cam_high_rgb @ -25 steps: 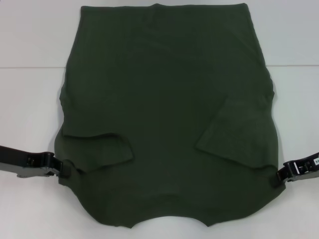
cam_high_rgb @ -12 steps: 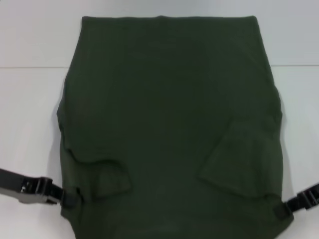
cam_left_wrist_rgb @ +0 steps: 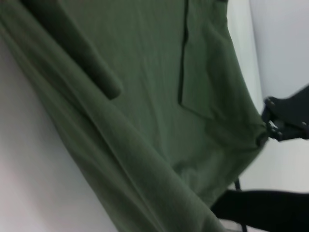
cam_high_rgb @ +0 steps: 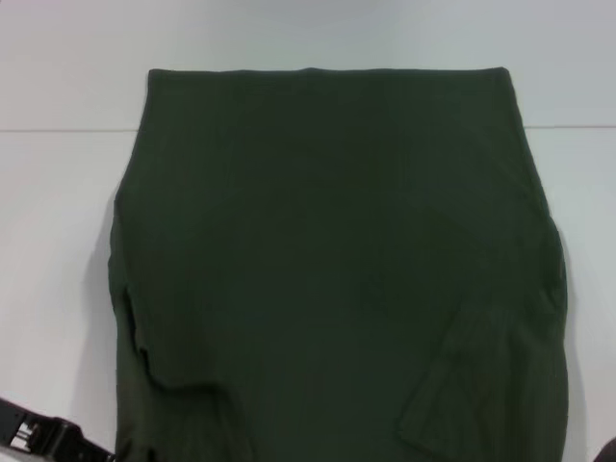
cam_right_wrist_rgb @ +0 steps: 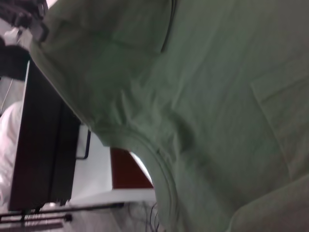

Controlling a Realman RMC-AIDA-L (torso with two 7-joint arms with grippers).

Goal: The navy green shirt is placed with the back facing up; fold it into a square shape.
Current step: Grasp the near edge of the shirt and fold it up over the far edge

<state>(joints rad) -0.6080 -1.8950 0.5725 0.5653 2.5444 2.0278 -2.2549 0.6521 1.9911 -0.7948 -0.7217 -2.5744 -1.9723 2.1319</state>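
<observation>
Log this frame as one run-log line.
object: dark olive-green cotton T-shirt, sleeves folded in | left gripper: shut on near shoulder corner | right gripper: shut on opposite corner | surface: white table

White table [cam_high_rgb: 58, 241]; navy green shirt [cam_high_rgb: 327, 241] spread on it.

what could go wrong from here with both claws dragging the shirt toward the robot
1. The navy green shirt is held only at its two near corners, by the right claw and the left claw; if either pinch slips, one side lags and the fold skews.
2. Both folded-in sleeves, the left sleeve and the right sleeve, lie loose on the back and could flop open.
3. The neckline already hangs past the table edge, so more pulling may drag cloth off.
</observation>
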